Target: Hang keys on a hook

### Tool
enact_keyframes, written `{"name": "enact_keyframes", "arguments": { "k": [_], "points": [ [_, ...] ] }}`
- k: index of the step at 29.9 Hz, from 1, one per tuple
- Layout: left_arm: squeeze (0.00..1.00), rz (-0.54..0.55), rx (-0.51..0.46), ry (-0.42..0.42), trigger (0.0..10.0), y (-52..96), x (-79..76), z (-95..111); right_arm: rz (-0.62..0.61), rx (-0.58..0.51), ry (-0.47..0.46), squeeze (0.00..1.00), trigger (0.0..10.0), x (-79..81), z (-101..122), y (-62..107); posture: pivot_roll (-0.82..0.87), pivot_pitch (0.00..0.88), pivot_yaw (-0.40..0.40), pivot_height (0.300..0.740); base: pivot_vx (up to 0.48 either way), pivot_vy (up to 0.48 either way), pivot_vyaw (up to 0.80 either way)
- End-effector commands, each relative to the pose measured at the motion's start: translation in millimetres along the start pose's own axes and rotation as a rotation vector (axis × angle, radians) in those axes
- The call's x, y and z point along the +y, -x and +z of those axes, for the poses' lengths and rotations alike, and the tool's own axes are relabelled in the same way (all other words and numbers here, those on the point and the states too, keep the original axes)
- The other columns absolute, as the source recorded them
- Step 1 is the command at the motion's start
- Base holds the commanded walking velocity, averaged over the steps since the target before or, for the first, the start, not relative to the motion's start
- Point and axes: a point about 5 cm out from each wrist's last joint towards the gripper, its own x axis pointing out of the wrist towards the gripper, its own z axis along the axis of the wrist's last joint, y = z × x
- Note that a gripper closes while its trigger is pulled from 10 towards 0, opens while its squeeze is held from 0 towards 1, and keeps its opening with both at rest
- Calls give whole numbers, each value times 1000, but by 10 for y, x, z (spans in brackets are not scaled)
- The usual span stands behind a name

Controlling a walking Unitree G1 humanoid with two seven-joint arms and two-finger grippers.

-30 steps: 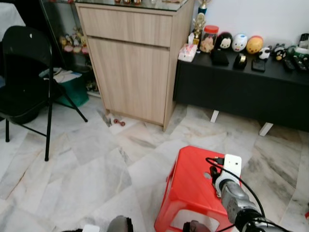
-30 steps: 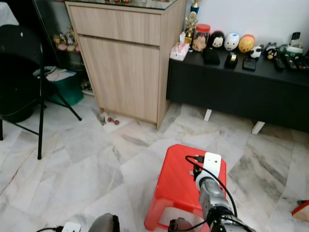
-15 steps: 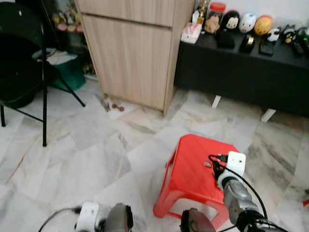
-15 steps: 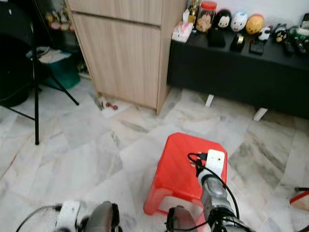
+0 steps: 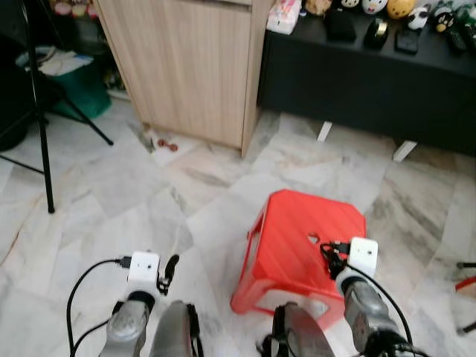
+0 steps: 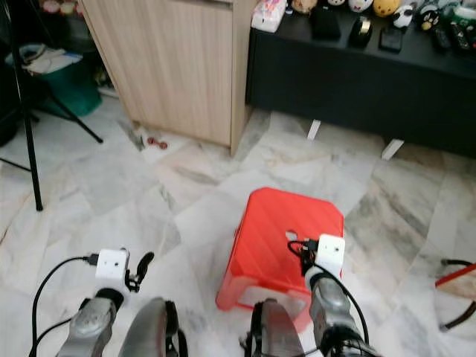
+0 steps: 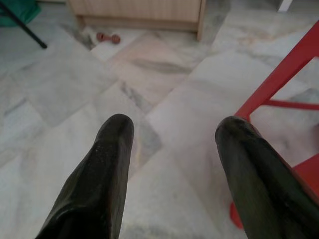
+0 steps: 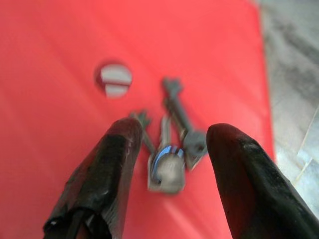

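From the head, a red stool [image 5: 305, 249] stands on the marble floor [image 5: 111, 201], with a wooden cabinet [image 5: 186, 67] and a black bench [image 5: 372, 82] beyond it; the right arm reaches over the stool's near corner and the left arm is low over bare floor to the stool's left. At the left wrist, the left gripper [image 7: 174, 144] hangs above the floor beside a leg of the stool, fingers wide apart and holding nothing. At the right wrist, the right gripper [image 8: 172, 149] hovers over the stool's seat, fingers spread on either side of the keys [image 8: 172, 144], which lie flat on the seat near a small round hole [image 8: 113, 78].
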Motion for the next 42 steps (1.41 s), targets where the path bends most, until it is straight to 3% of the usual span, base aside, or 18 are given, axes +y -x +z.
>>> {"name": "enact_keyframes", "arguments": {
  "k": [1,16,26,42],
  "points": [
    [0,-21,21,9,10000,53,-50,-39,-7,50,10,0,10000,-45,-108,25,32,289,-60,629,0,0,0],
    [0,-36,-5,8,10000,124,-106,131,47,-3,60,0,10000,-26,151,-48,46,288,-68,629,0,0,0],
    [0,-50,25,20,10000,166,-119,146,63,44,91,0,10000,-7,103,-48,43,302,-75,629,0,0,0],
    [0,-63,44,23,10000,184,-161,147,15,69,100,0,10000,-110,63,-37,31,314,-81,629,0,0,0]
  ]
}}
